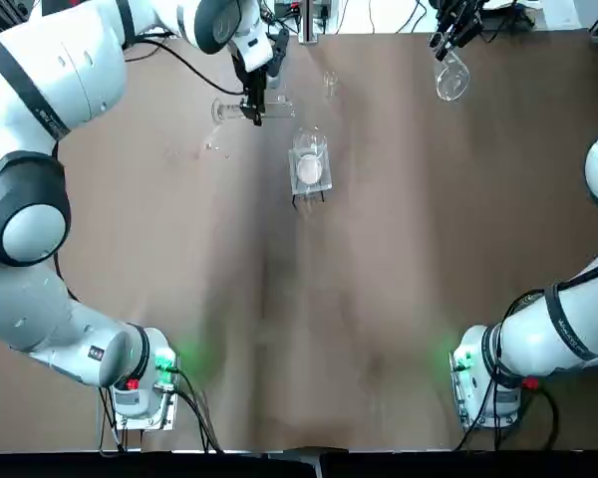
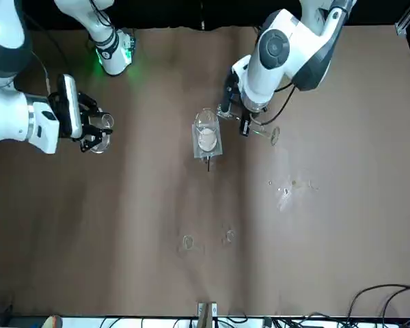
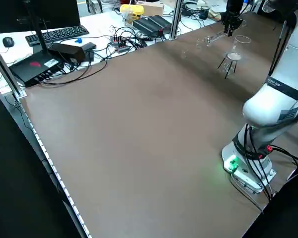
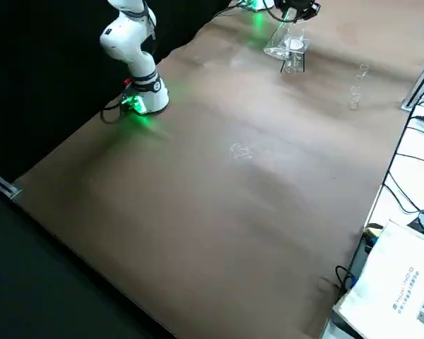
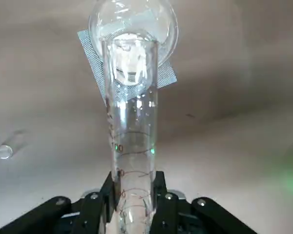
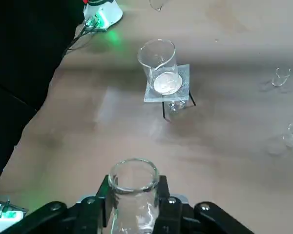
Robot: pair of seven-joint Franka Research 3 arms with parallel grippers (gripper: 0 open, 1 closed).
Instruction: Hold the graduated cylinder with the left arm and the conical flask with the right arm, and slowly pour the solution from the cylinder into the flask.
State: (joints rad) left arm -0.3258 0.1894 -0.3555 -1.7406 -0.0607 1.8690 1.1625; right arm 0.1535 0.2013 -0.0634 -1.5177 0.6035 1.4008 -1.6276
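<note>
Clamped between the left gripper's closed fingers, the graduated cylinder lies roughly level at the far side of the table, a little left of centre — just beside the beaker. Far right, the right gripper grips the conical flask — lifted clear.

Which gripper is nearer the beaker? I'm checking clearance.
Left. The left gripper, holding the graduated cylinder, is beside the beaker; the right gripper is farther away.

- The beaker on its stand stands mid-desk between the two end effectors.
- Small glass pieces lie near the left arm's side.
- The near half of the desk lies bare.
</note>
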